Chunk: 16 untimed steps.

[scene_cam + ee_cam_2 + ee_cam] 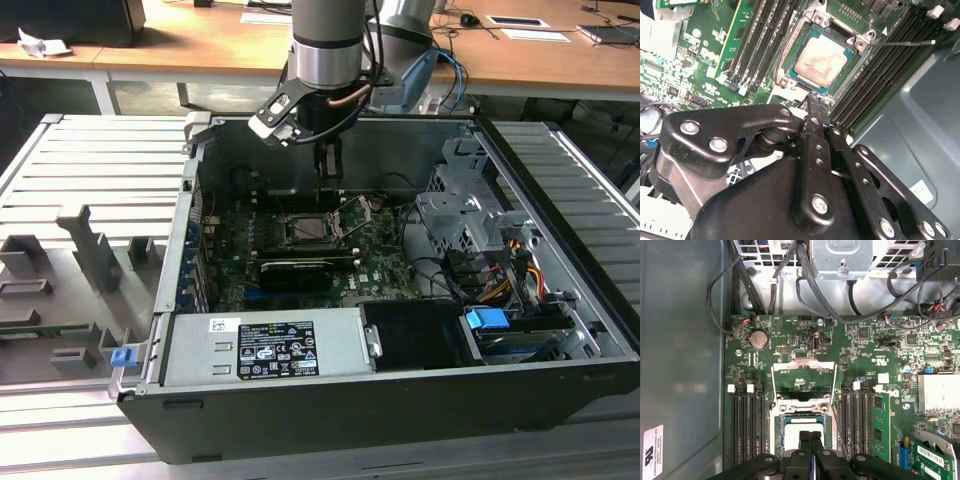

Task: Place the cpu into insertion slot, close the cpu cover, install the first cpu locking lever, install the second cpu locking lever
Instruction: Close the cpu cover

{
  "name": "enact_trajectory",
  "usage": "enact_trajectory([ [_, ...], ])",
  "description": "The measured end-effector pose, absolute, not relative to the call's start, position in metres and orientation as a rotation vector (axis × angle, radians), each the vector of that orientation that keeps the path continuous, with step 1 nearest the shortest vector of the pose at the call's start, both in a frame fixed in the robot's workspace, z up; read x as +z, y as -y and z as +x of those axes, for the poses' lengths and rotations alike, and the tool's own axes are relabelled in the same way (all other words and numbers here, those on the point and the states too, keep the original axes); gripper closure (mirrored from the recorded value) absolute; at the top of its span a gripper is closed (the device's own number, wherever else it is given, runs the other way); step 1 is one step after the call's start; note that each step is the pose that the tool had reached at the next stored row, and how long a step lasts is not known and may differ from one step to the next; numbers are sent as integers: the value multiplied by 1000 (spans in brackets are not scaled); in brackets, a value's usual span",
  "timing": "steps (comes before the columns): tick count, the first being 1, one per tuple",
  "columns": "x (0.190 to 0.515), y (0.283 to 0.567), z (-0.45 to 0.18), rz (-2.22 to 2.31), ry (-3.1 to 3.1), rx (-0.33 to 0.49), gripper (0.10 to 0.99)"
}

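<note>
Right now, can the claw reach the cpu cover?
Probably yes. The claw hangs just above the cpu, and the cover is flipped open right beside it, with nothing in between.

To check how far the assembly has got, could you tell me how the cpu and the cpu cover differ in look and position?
The cpu is a solid square with a silvery top; the cpu cover is an open frame with a central window. The cpu lies seated in the socket, while the cpu cover is swung open, off the chip. Both are squarish, metallic and roughly socket-sized.
</note>
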State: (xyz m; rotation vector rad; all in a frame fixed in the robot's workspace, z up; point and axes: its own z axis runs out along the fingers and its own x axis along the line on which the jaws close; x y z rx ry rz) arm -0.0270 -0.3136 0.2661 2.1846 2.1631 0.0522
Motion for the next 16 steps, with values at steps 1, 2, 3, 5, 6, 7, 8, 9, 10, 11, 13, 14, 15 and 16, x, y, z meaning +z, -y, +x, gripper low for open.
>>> enact_trajectory([
  [1,266,314,-27,2185,-2163,52,980],
  [2,266,314,-25,2185,-2163,52,980],
  [3,266,314,-23,2185,-2163,52,980],
  [5,266,314,-17,2185,-2163,52,980],
  [6,266,314,-15,2185,-2163,52,980],
  [7,266,314,-13,2185,-2163,52,980],
  [8,266,314,-12,2185,-2164,51,980],
  [9,266,314,-12,2185,-2163,51,980],
  [10,266,314,-11,2185,-2163,51,980],
  [11,266,314,-10,2185,-2163,51,980],
  [13,266,314,-7,2185,-2163,51,980],
  [14,266,314,-6,2185,-2163,51,980],
  [15,266,314,-5,2185,-2163,51,980],
  [16,266,314,-4,2185,-2163,51,980],
])
